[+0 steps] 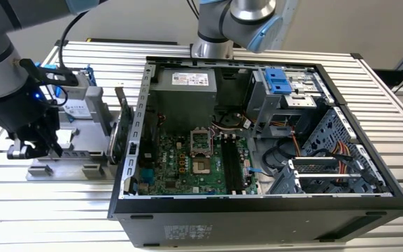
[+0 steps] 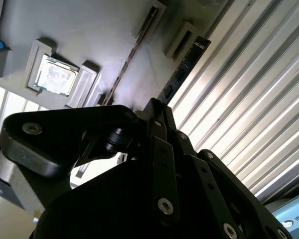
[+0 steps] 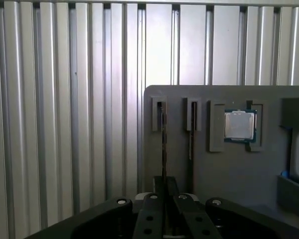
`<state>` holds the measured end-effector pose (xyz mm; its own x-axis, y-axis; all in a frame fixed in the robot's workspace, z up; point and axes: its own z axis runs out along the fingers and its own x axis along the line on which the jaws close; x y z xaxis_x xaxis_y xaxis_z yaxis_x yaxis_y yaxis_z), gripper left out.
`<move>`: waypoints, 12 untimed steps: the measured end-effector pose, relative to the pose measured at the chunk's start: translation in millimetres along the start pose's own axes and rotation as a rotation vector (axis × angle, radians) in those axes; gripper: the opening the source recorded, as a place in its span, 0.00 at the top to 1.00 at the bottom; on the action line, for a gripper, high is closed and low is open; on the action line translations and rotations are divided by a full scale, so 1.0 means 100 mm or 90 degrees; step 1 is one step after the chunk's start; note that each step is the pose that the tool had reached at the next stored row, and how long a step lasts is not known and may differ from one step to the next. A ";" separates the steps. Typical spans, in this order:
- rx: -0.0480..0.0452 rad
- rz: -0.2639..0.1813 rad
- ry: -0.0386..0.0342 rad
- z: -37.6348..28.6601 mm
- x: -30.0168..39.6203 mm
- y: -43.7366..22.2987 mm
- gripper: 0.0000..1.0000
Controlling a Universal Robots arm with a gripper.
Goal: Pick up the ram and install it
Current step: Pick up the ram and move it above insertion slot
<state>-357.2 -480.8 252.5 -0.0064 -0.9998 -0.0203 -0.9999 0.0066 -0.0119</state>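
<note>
In both wrist views the ram [image 2: 185, 63] is a thin bluish-green strip, held on edge above its slot in the grey fixture [image 3: 229, 174]. In the first wrist view the ram [image 3: 163, 142] shows as a dark line running down between my fingertips. My gripper [image 3: 164, 186] is shut on the ram near one end, with the fingers [image 2: 157, 117] pressed against both faces. In the exterior view my gripper [image 1: 39, 149] hangs low over the grey fixture [image 1: 69, 157], to the left of the open computer case [image 1: 257, 205]. The strip is out of its slot.
A second thin strip [image 3: 191, 132] stands in the neighbouring slot, and a square processor [image 3: 240, 124] lies in a pocket beside it. A hard drive in a blue frame [image 1: 77, 102] and an upright card [image 1: 122, 123] stand on the fixture. The motherboard's black memory slots [image 1: 231, 165] face up.
</note>
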 end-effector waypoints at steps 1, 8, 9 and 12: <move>0.0000 0.000 0.0000 -0.006 0.000 0.000 1.00; 0.0000 0.000 0.0001 -0.047 -0.001 0.000 1.00; 0.0000 0.000 0.0001 -0.054 -0.001 0.000 1.00; 0.0000 0.000 0.0000 -0.075 -0.001 0.000 1.00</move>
<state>-357.2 -480.8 260.0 -0.0064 -0.9998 -0.0202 -0.9999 0.0066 -0.0119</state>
